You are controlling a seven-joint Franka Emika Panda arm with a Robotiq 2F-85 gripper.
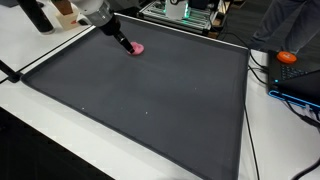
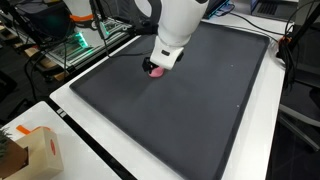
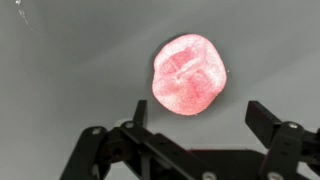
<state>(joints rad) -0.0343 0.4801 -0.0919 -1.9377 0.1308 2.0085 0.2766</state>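
Pink and rounded, a small lump (image 3: 190,75) is being shown lying just beyond the fingertips of the end effector (image 3: 200,112). Its jaws are being held wide apart, with nothing gripped between them. The lump is being carried by a dark grey mat (image 1: 150,100) spread beneath the end effector on the white counter (image 1: 40,45).

Arm (image 2: 176,22) angled downward, gripper (image 3: 197,110) spread wide

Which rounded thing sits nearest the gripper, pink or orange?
The pink rounded lump on the dark grey mat, right at the open gripper; the orange round object lies off the mat.
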